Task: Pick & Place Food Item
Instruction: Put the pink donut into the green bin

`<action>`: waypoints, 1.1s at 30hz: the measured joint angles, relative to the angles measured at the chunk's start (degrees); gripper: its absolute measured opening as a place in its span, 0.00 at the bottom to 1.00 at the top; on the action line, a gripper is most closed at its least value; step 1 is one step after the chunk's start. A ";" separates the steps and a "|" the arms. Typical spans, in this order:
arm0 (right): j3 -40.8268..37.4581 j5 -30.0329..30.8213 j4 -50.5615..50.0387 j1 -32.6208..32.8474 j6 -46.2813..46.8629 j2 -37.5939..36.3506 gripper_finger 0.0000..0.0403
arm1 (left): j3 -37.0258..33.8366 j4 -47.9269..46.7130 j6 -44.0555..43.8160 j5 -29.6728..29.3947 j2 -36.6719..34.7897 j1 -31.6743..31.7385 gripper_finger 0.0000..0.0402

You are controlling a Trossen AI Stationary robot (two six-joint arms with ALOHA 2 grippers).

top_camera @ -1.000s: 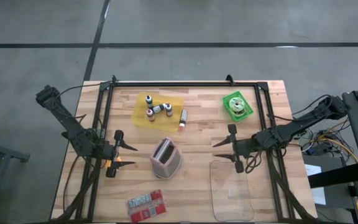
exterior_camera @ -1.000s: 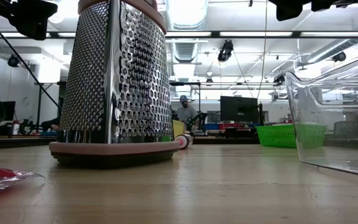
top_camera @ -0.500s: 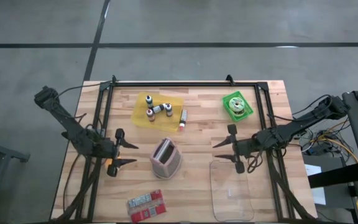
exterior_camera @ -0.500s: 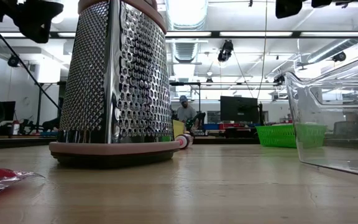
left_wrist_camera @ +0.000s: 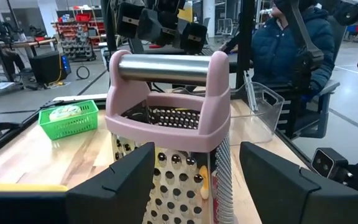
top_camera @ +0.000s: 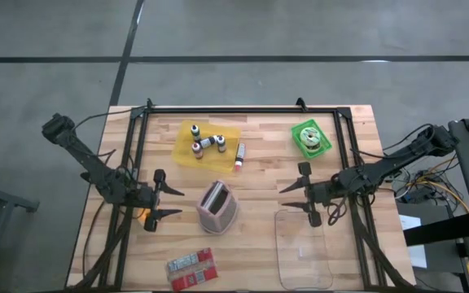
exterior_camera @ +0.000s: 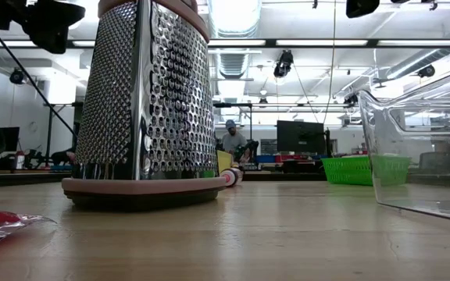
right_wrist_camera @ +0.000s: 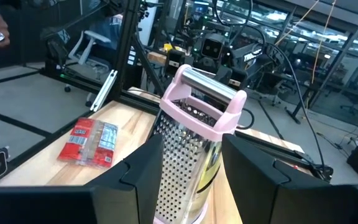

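The left tool (top_camera: 168,204) hangs with its fingers spread and nothing between them, near the tabletop's left edge, aimed at the pink-handled grater (top_camera: 217,207) standing upright mid-tabletop. The right tool (top_camera: 297,198), likewise parted and holding nothing, faces the grater from the right, just beyond the clear container (top_camera: 304,248) at the front right. The red food packet (top_camera: 192,268) lies flat at the front edge, untouched; probably it is meant for the container. Its printing is too small to read. A green basket (top_camera: 310,138) sits toward the back right corner.
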 joint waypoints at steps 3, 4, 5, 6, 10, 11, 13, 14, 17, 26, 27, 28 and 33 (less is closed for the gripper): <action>-0.22 0.02 0.00 0.00 0.04 0.00 0.40 | 0.00 -0.01 -1.69 -0.02 0.17 0.00 0.59; -0.31 0.02 -0.04 0.00 0.03 0.00 0.40 | 0.00 -0.02 -2.61 0.00 0.22 0.00 0.59; -0.38 0.02 -0.02 0.00 0.04 0.00 0.40 | 0.00 0.00 -3.40 -0.01 0.26 0.00 0.59; -0.48 0.04 -0.01 0.00 0.08 0.00 0.40 | 0.00 0.02 -3.66 -0.03 0.28 0.00 0.59; -1.05 0.04 -0.03 0.00 0.28 0.00 0.40 | 0.00 0.27 -3.60 -0.02 0.31 0.00 0.59; -1.11 0.04 -0.02 0.00 0.28 0.00 0.40 | 0.00 0.52 -3.54 -0.03 0.31 0.00 0.59; -1.24 0.04 0.05 0.00 0.30 -0.01 0.40 | 0.00 1.35 -3.46 -0.02 0.31 0.00 0.59; -1.26 0.06 0.05 0.00 0.28 0.00 0.40 | 0.00 1.70 -3.34 -0.02 0.31 0.00 0.59; -1.26 0.06 0.05 0.00 0.30 -0.02 0.40 | 0.00 1.92 -2.83 -0.04 0.31 0.00 0.59; -1.35 0.11 0.05 0.00 0.42 -0.02 0.40 | 0.00 1.77 -4.06 -0.04 0.31 0.00 0.59; -1.35 0.11 0.05 0.00 0.63 -0.02 0.40 | -0.01 1.76 -4.71 -0.04 0.31 0.00 0.59; -1.35 0.11 0.05 0.00 1.01 -0.02 0.40 | 0.00 1.75 -4.98 -0.04 0.31 0.00 0.59; -1.35 -0.59 0.05 0.00 1.28 -0.37 0.40 | 0.00 1.98 -3.55 -0.03 -0.11 0.00 0.59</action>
